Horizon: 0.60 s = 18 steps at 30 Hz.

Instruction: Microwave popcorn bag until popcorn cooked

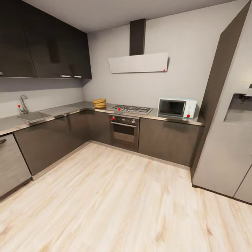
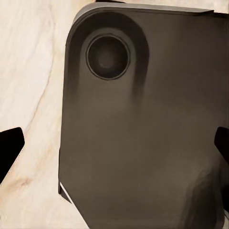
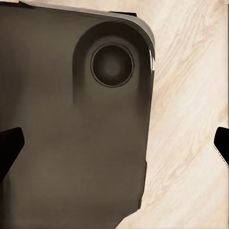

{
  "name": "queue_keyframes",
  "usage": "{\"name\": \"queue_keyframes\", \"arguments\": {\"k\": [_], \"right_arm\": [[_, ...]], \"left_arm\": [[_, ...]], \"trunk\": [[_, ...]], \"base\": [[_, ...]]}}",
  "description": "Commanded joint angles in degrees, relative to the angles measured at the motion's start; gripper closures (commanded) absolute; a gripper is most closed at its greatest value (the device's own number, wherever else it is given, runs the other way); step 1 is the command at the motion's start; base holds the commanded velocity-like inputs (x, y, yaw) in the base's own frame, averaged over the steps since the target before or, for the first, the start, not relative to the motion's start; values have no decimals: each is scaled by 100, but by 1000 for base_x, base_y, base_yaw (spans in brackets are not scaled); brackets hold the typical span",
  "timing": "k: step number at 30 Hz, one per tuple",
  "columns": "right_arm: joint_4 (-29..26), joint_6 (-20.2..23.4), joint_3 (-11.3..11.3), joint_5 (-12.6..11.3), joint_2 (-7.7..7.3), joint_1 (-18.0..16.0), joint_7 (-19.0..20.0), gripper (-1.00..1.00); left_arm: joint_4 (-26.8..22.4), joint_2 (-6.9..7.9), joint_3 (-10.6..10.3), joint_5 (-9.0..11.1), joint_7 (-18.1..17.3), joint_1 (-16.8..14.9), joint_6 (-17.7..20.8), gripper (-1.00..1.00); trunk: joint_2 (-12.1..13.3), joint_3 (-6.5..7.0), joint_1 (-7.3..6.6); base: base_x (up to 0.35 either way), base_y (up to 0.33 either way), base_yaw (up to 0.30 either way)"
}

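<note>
The popcorn bag [image 1: 99, 103] is being seen upright, squat, wider than tall, on the countertop [image 1: 70, 109] left of the hob [image 1: 131, 109], well apart from the microwave [image 1: 176, 107]. Both jaws are being held spread, empty. A collision with the cabinets is being risked if the approach is rushed

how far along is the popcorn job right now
Nothing looks done yet. The bag sits on the countertop left of the hob, and the microwave right of it has its door shut. Both wrist views show open jaws over the floor. Fetching, loading and heating all remain.
</note>
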Motion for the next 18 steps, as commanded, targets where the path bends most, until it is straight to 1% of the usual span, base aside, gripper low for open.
{"name": "queue_keyframes", "arguments": {"k": [1, 18], "right_arm": [[11, -31, -1, 31, -1, -3, -1, -100], [11, -5, 12, 75, 8, -3, -1, -100]], "left_arm": [[-6, -1, -11, 52, 13, 2, -13, -100], [-6, -5, -11, 52, 13, 2, -12, -100]], "trunk": [[-2, -3, 4], [-2, -3, 4]], "base": [[324, 0, 0], [324, 0, 0]]}}
